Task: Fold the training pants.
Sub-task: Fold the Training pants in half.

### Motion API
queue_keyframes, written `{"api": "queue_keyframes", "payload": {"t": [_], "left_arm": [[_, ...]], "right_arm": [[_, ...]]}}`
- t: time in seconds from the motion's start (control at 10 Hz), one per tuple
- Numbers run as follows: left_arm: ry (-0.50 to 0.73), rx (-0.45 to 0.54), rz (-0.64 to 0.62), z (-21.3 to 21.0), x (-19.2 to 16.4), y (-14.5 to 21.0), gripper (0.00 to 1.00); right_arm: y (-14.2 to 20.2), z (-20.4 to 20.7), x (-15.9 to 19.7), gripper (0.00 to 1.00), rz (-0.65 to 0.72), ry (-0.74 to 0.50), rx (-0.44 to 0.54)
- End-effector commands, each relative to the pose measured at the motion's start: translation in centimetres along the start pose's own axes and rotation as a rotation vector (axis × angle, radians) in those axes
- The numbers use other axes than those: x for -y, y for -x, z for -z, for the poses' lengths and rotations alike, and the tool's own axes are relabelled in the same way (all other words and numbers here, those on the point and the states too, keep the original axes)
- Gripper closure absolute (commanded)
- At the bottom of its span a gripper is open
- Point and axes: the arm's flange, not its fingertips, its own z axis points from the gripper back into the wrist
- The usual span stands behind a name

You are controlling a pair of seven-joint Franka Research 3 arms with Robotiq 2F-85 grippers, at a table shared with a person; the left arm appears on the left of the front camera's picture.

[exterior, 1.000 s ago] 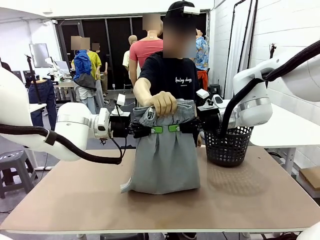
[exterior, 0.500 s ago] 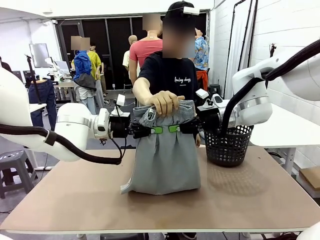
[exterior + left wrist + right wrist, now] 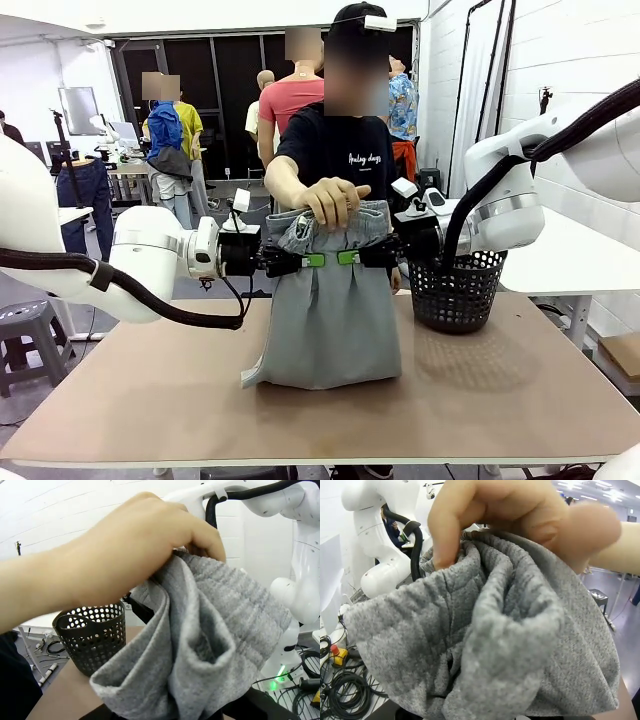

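Almost nothing has moved: the person's hand (image 3: 330, 203) and both grippers, left gripper (image 3: 312, 259) and right gripper (image 3: 348, 257), grasp the training pants (image 3: 330, 320) (hanging, hem on the table (image 3: 520, 400)); folding is not yet done.

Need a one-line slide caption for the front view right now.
Both grippers, left and right, grip the pants at the waistband while a person's hand holds the top beside a basket.
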Motion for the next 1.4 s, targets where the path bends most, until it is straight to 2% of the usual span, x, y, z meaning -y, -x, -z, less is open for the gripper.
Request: {"api": "queue_keyframes", "payload": {"t": [0.0, 1.3], "left_arm": [[-0.001, -0.002, 0.004, 0.08, -0.01, -0.18, 1.00], [-0.001, -0.002, 0.004, 0.08, -0.01, -0.18, 1.00]], "right_arm": [[0.06, 0.07, -0.13, 1.00, 0.010, 0.001, 0.020], [0.06, 0.07, -0.13, 1.00, 0.010, 0.001, 0.020]]}}
